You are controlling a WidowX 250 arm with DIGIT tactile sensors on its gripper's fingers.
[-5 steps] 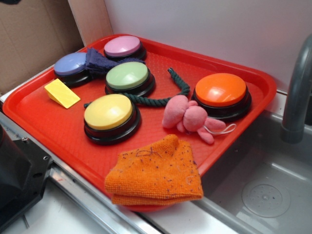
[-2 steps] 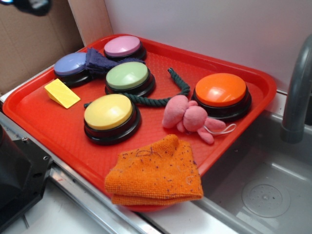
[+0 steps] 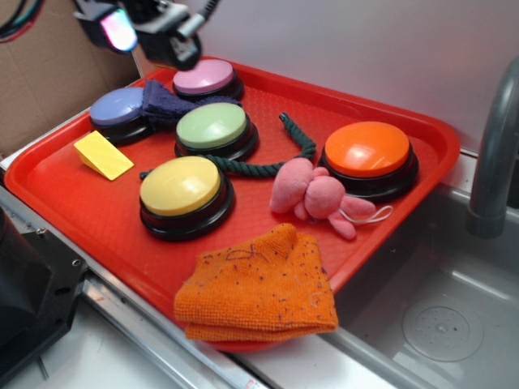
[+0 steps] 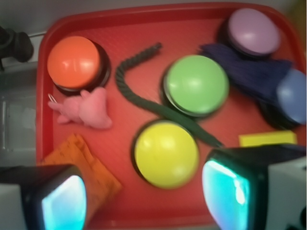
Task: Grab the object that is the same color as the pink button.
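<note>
In the exterior view the gripper (image 3: 134, 32) is hanging high over the far left corner of the red tray (image 3: 73, 203), beside the pink button (image 3: 204, 78), and nothing is between its fingers. I cannot tell from this view how wide it is standing. The pink toy (image 3: 312, 194) is lying near the right edge of the tray, touching the base of the orange button (image 3: 367, 151), with its white string pointing to the tray rim. The orange cloth (image 3: 259, 288) is sitting on the near edge and is partly hanging over it. The toy is well apart from the gripper, so I judge that the reach is only beginning. In the wrist view the two fingers (image 4: 230, 189) are showing at the bottom corners, spread wide with empty space between them, so the gripper is open. This view is looking straight down, and it is showing the toy (image 4: 88, 109) just below the orange button (image 4: 74, 62), clear of the green rope (image 4: 144, 98). The exterior view is giving the height of the gripper, which the wrist view is not showing. The picture is a little blurred.
</note>
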